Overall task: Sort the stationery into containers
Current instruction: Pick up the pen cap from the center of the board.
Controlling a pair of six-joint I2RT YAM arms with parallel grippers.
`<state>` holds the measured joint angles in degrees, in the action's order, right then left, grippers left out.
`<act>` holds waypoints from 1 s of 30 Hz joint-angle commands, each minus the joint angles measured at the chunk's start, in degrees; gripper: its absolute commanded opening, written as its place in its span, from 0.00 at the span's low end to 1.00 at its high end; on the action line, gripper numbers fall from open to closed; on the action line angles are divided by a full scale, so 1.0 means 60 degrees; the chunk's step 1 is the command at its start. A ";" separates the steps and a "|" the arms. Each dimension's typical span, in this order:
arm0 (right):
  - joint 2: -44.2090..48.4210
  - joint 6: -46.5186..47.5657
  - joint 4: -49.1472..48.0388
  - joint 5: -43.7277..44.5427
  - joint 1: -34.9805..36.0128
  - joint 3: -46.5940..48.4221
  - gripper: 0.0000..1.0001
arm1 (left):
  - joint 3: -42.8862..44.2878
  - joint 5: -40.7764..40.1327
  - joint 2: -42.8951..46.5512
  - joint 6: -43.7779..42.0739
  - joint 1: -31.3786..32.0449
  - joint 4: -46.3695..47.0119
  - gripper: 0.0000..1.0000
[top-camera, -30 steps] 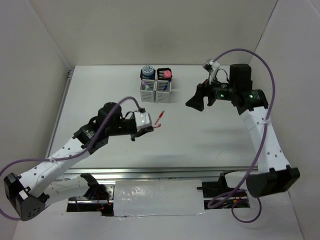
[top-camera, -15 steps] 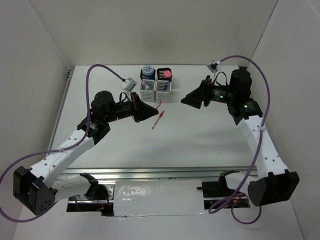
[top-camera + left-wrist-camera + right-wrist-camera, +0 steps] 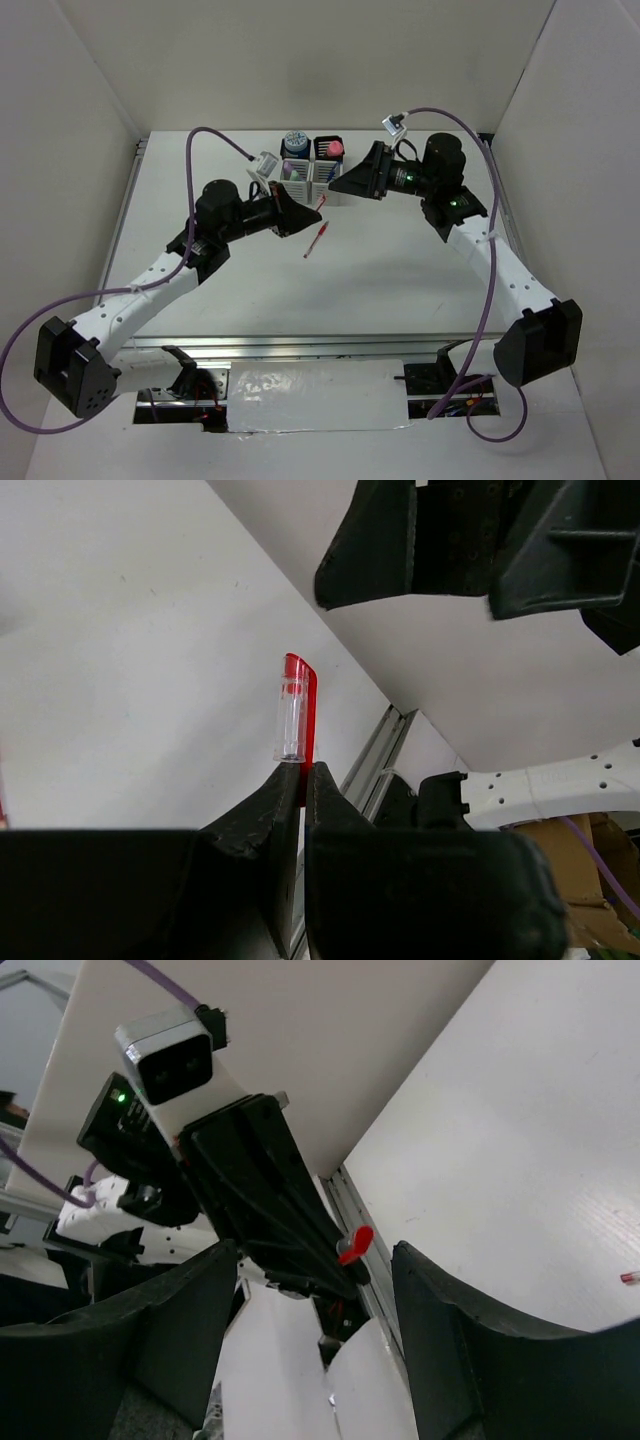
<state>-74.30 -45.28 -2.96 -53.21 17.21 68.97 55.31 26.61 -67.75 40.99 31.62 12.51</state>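
Overhead view of two robot arms meeting over a white tabletop (image 3: 400, 270), w/ wrist close-ups. The left tool (image 3: 303, 776) is pinched shut on a thin red pen (image 3: 298, 710). Only the pen's end, red clip and clear barrel, pokes out past the fingertips (image 3: 275, 792), so the grip looks shallow. Just ahead of that tool stand the containers (image 3: 312, 172), a block of four slotted cups, w/ a blue roll (image 3: 294, 140), a pink-capped tube (image 3: 336, 148) and other bits inside. The right tool (image 3: 338, 186) hovers high above the tabletop, jaws spread wide w/ nothing btwn them, pointed at the left tool; the two tips are near each other but apart. A second red pen (image 3: 316, 241) lies flat on the tabletop, below and just past the left tool's tip. Risks, as I judge them: w/ both tools crowding one spot, either could bump the other or shove the containers. The shallow pinch could let the held pen swivel or drop, esp. if it catches a rim going in. A low sweep could flick the loose pen away.
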 commanded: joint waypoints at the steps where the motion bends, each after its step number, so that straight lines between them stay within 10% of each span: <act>1: -0.0330 -0.0204 -0.0152 0.0634 0.0397 0.0399 0.69 | 0.0552 -0.0348 -0.0193 -0.0020 0.0253 0.0448 0.00; 30: -0.0917 -0.0701 -0.0298 0.1163 0.1101 0.0180 0.32 | 0.0831 -0.0451 -0.0838 0.0155 0.0370 0.1152 0.00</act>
<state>-79.88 -49.23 -2.17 -46.19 23.11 69.10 57.76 24.23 -72.31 40.97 33.58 15.22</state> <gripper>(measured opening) 0.329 0.157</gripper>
